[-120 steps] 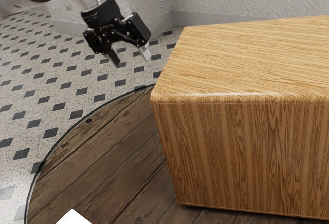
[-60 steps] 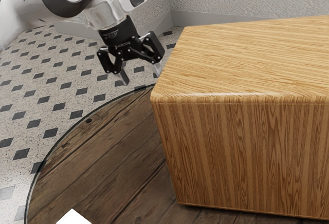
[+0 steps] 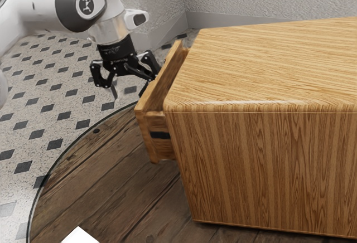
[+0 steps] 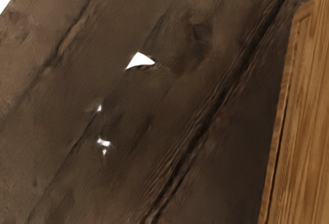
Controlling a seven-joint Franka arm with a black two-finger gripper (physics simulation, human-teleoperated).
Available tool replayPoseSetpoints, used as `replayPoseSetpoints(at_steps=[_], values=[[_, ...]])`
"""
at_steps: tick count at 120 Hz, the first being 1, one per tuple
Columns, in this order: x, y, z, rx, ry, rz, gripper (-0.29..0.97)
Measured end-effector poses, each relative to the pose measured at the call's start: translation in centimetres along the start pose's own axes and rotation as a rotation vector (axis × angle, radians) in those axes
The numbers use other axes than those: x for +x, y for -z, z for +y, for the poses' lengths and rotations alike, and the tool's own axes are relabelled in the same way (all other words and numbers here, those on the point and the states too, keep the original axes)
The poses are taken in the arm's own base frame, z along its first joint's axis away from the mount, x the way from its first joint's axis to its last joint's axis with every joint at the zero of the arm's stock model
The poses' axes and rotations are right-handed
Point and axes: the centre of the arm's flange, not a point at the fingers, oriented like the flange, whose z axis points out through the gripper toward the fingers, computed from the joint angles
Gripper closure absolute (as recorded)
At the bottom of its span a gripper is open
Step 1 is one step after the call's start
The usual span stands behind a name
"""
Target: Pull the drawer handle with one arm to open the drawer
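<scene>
Your gripper (image 3: 131, 83), fingers spread, sits just beside the drawer front (image 3: 159, 87), which lies toward the exterior view's right.

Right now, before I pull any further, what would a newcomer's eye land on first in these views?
First comes the big light-wood cabinet on the exterior view's right, with its drawer standing partly out toward the left. Close against the drawer front hangs the black gripper on the white arm, above the dark round table.
</scene>
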Motion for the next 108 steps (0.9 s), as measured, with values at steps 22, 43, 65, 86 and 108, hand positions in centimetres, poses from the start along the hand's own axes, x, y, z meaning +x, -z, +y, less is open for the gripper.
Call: replayPoseSetpoints(at_steps=[22, 43, 65, 86, 108], values=[[1.6, 4.2, -13.4, 0.081, 0.211, 0.054, 0.02], [-5.6, 16.4, -26.4, -0.122, 0.308, 0.232, 0.01], [-4.7, 11.5, -37.2, -0.095, 0.449, 0.157, 0.0], [-0.8, 4.4, -29.1, -0.037, 0.178, 0.047, 0.0], [1.0, 0.1, -25.6, 0.004, -0.052, -0.001, 0.0]])
